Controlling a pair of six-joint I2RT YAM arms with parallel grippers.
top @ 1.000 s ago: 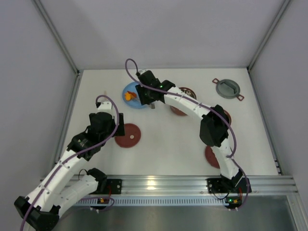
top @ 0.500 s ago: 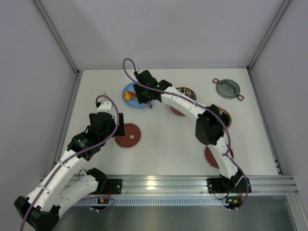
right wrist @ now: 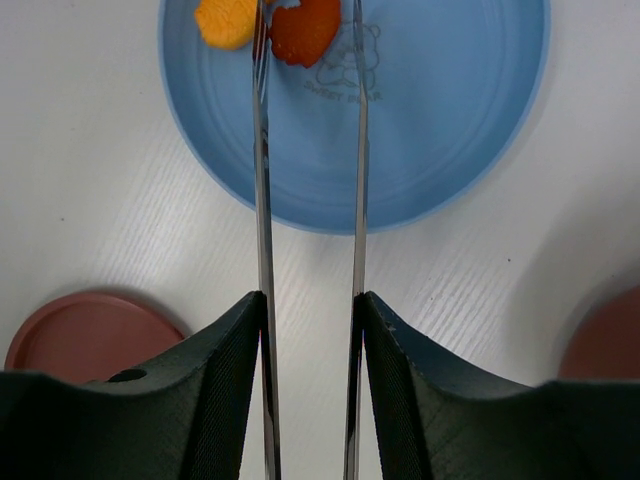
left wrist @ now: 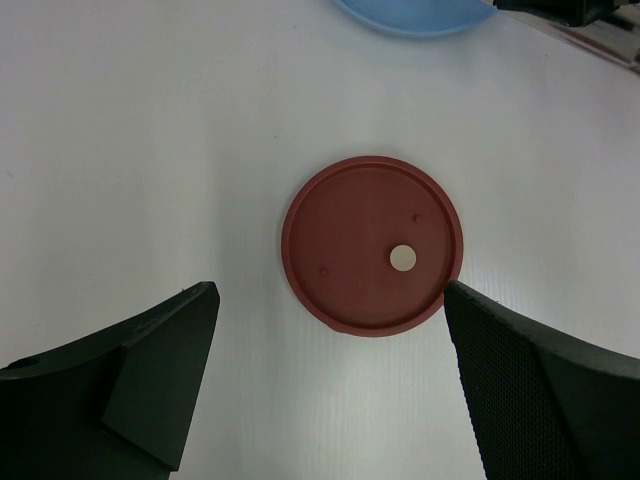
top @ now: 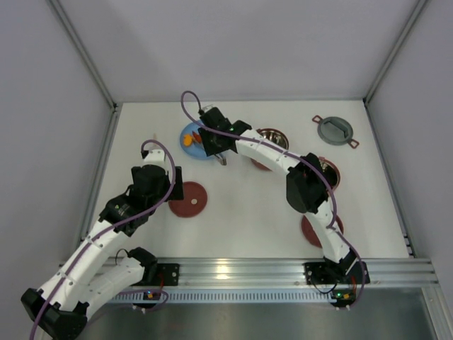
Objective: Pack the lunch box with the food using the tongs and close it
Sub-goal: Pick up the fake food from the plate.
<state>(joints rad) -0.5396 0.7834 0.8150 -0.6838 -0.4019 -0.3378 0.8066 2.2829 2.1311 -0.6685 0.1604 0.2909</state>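
Food lies on the plate, tongs astride the red-orange piece; the right tool grips the tongs, part-closed — picking up, I judge; next, pinch, lift, carry to a bowl; left tool gapes wide above a lid.

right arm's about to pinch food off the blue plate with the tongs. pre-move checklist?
1. Grip: the right gripper clamps the tongs: ok.
2. Aim: tong arms run either side of the red-orange piece: ok.
3. Height of the tips over the blue plate: cannot tell.
4. Whether the yellow-orange piece is clear of the near arm: cannot tell.
5. Drop spot: steel bowl uncovered: ok.
6. Out of the way: left gripper open over the disc lid: ok.
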